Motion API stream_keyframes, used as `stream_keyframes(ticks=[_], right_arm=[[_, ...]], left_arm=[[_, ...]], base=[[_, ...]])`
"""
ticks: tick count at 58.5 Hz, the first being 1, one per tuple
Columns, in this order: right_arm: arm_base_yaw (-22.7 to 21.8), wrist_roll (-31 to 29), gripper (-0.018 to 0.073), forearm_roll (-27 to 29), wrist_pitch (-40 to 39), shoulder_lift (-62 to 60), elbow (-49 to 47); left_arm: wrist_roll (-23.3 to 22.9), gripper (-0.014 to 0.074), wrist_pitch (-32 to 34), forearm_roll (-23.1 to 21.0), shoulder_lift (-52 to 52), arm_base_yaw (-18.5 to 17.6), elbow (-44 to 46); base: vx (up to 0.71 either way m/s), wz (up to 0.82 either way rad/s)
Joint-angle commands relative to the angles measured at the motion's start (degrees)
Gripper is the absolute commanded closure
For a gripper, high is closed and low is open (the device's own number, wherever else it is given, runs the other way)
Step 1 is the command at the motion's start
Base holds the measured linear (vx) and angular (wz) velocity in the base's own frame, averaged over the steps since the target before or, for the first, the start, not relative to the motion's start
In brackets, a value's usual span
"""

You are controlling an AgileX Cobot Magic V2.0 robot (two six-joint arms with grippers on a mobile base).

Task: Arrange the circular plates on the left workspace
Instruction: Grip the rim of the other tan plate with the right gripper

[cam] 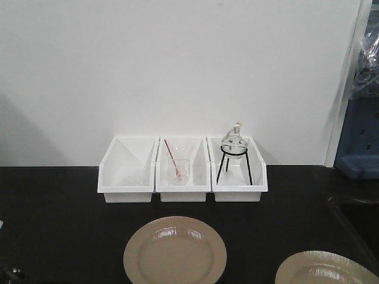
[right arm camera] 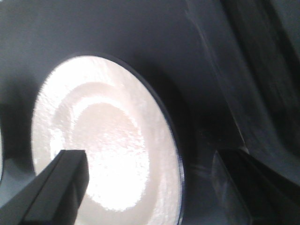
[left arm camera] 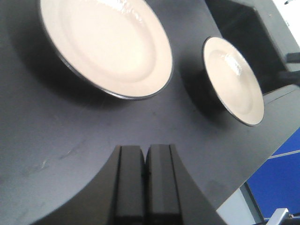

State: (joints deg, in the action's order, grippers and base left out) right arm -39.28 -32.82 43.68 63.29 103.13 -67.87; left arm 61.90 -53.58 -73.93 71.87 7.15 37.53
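Note:
Two round beige circular plates lie flat on the black bench top, the left workspace (cam: 59, 225). One plate (cam: 174, 251) (left arm camera: 105, 44) sits at the front centre. The other plate (cam: 325, 269) (left arm camera: 233, 79) (right arm camera: 108, 140) lies at the front right, cut off by the frame edge. My left gripper (left arm camera: 146, 149) is shut with nothing in it, hovering over bare bench short of the centre plate. My right gripper (right arm camera: 149, 157) is open and straddles the right plate's rim, one finger (right arm camera: 65, 183) over the plate and the other beyond its edge. Only part of my left gripper shows in the front view, at the bottom left corner.
Three white bins (cam: 183, 171) stand in a row at the back by the wall; the middle one holds a glass beaker (cam: 176, 168), the right one a round flask on a black tripod (cam: 233, 151). A sunken sink basin (cam: 361, 219) lies at the right. The bench's front corner (left arm camera: 243, 187) is close to my left gripper.

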Motion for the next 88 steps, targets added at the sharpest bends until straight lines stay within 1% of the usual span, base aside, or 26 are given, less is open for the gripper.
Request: stream_keyframes(ticks=[1, 7, 20, 31, 35, 45, 48, 53, 56, 59, 61, 62, 65, 70, 75, 79, 88], right_arm=[[-0.36, -1.39, -0.0023, 2.18, 1.21, -0.52, -1.35], [-0.3, -2.03, -0.0023, 2.36, 1.86, 1.36, -1.35], [-0.3, -5.3, -0.0023, 6.07, 3.55, 5.29, -1.35], [-0.14, -6.8, -0.002, 8.17, 4.89, 8.0, -1.35], [0.84, -7.21, -0.0013, 8.11, 5.29, 8.71, -1.35], [5.31, -8.56, 0.0014, 8.22, 3.83, 9.62, -1.35], [6.3, -8.4, 0.0038, 8.31, 2.8, 9.62, -1.35], [7.12, -8.34, 0.0123, 8.99, 1.91, 9.62, -1.35], [7.16, -8.34, 0.0216, 9.68, 1.86, 9.62, -1.35], [7.04, -8.34, 0.0348, 10.27, 1.86, 9.62, -1.35], [7.04, -8.41, 0.0419, 10.36, 1.86, 9.62, -1.35], [7.04, -8.4, 0.0473, 10.36, 1.86, 9.62, -1.35], [7.04, -8.55, 0.0577, 10.31, 1.97, 9.62, -1.35], [7.04, -8.75, 0.0571, 10.96, 2.42, 9.62, -1.35], [7.04, -8.82, 0.0569, 13.21, 3.57, 9.62, -1.35], [7.04, -9.26, 0.0567, 17.37, 5.17, 9.62, -1.35], [7.04, -11.07, 0.0564, 30.03, 8.87, 8.78, -1.35]], left_arm=[[-0.07, 0.06, -1.44, -3.99, -1.5, -0.28, 1.23], [-0.07, 0.06, -1.66, -4.14, -1.5, -0.28, 1.23], [-0.07, 0.0599, -1.65, -4.91, -1.5, -0.28, 1.23], [-0.02, 0.0599, -1.59, -4.93, -1.5, -0.28, 1.23], [-0.02, 0.0599, -1.54, -4.93, -1.5, -0.28, 1.23], [-0.02, 0.0599, -1.41, -4.98, -1.5, -0.28, 1.23], [-0.02, 0.0599, -1.41, -4.98, -1.5, -0.28, 1.23], [-0.02, 0.0599, -1.49, -4.97, -1.5, -0.28, 1.23], [-0.02, 0.0599, -1.63, -4.97, -1.5, -0.28, 1.23], [-0.02, 0.0599, -1.82, -4.97, -1.5, -0.28, 1.23], [-0.02, 0.0599, -1.82, -4.97, -1.5, -0.28, 1.23], [-0.02, 0.0599, -1.82, -4.97, -1.5, -0.28, 1.23], [-0.02, 0.0599, -1.82, -4.97, -1.5, -0.28, 1.23], [-0.02, 0.0599, -1.82, -4.97, -1.5, -0.28, 1.23], [-0.02, 0.0599, -1.82, -4.97, -1.5, -0.28, 1.23], [-0.02, 0.0599, -1.82, -4.97, -1.5, -0.28, 1.23], [-0.02, 0.0599, -1.82, -4.97, -1.5, -0.28, 1.23]], base=[[0.0, 0.0], [0.0, 0.0], [0.0, 0.0], [0.0, 0.0], [0.0, 0.0], [0.0, 0.0], [0.0, 0.0], [0.0, 0.0], [0.0, 0.0], [0.0, 0.0], [0.0, 0.0], [0.0, 0.0], [0.0, 0.0], [0.0, 0.0], [0.0, 0.0], [0.0, 0.0], [0.0, 0.0]])
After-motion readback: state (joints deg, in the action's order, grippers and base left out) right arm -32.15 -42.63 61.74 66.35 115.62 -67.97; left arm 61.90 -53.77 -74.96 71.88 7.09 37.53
